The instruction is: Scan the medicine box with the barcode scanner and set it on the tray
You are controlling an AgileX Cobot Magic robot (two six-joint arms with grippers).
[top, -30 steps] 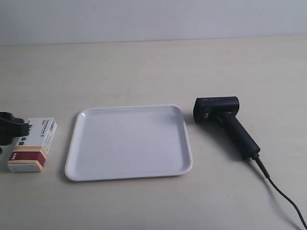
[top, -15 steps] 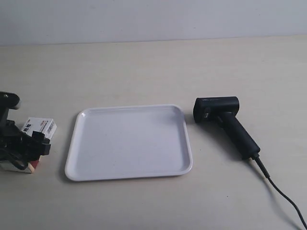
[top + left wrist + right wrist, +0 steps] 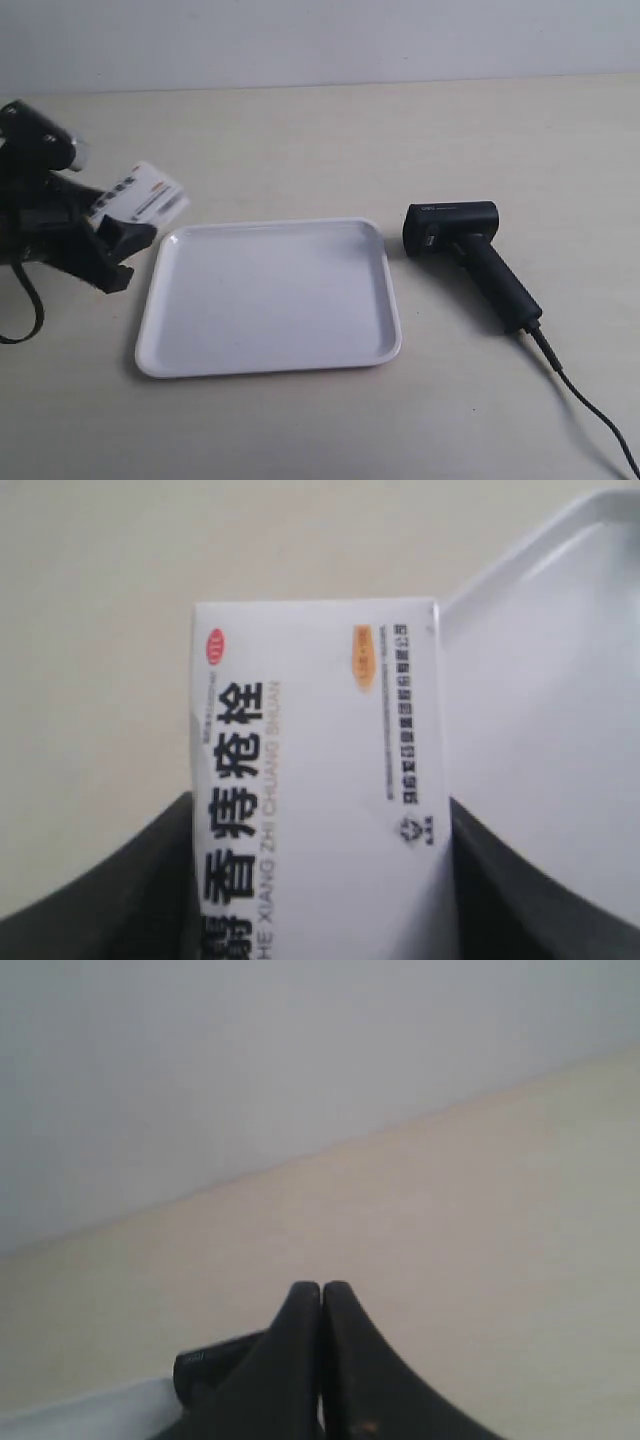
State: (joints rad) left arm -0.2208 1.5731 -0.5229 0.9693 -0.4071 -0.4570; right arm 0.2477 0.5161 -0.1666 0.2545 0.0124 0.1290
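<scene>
The white medicine box [image 3: 142,198] with black Chinese lettering hangs tilted above the table, just off the tray's left edge. My left gripper [image 3: 118,218] is shut on it; in the left wrist view the box [image 3: 320,740] fills the gap between both dark fingers [image 3: 130,880]. The white tray [image 3: 270,300] lies flat in the middle, and its corner [image 3: 560,680] shows beside the box. The black barcode scanner [image 3: 465,245] lies on the table right of the tray. My right gripper [image 3: 321,1290] is shut on nothing, with the scanner's head [image 3: 210,1365] behind it.
The scanner's thin black cable [image 3: 590,400] trails toward the lower right corner. A pale wall stands behind the far table edge [image 3: 320,85]. A sliver of the tray [image 3: 90,1415] shows in the right wrist view.
The left gripper closed on the medicine box where it lay on the table and has lifted it up and toward the tray, tilting it. Tray and scanner have not moved.
</scene>
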